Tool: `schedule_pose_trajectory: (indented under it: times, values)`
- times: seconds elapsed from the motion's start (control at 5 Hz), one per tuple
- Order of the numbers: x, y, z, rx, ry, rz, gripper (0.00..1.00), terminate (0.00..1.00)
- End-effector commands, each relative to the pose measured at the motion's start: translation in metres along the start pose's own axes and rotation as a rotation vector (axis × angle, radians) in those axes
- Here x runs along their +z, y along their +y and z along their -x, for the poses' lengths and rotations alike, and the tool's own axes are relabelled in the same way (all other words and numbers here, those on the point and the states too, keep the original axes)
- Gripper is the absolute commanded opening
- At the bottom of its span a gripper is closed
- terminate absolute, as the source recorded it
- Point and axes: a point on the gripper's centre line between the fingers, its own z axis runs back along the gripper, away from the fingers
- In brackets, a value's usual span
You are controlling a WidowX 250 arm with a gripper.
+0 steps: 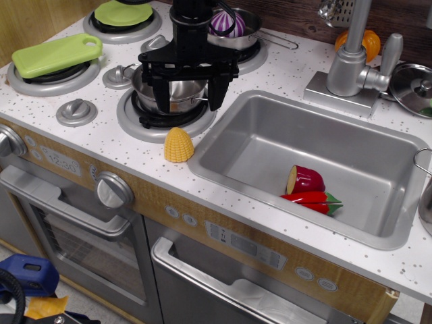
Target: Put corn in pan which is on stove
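Note:
The yellow corn point(179, 145) stands dome-up on the white speckled stove point(88, 138), at the front edge between the front right burner and the sink. The small steel pan point(169, 91) with loop handles sits on that burner, just behind the corn. My black gripper point(187, 94) hangs over the pan with its two fingers spread wide apart, one at each side, holding nothing. It partly hides the pan's inside.
A green cutting board point(57, 54) and a green plate point(123, 12) cover the left burners. A long-handled pan with a purple vegetable point(228, 23) is behind. The sink point(270, 145) holds red toy food point(307, 189). Faucet point(351, 64), orange fruit point(368, 42) and lid point(415, 84) at the right.

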Motion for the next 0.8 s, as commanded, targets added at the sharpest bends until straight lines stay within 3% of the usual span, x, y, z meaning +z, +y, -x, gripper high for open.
schedule_pose_trajectory:
  times: [0.0,0.2,0.6]
  values:
    - [0.000,0.000,0.000,0.000,0.000,0.000,1.00,0.00]
    - [-0.011,0.005,0.001,-0.001,0.007,0.036,1.00,0.00]
    - [-0.024,0.015,-0.001,0.009,0.019,0.036,1.00,0.00]
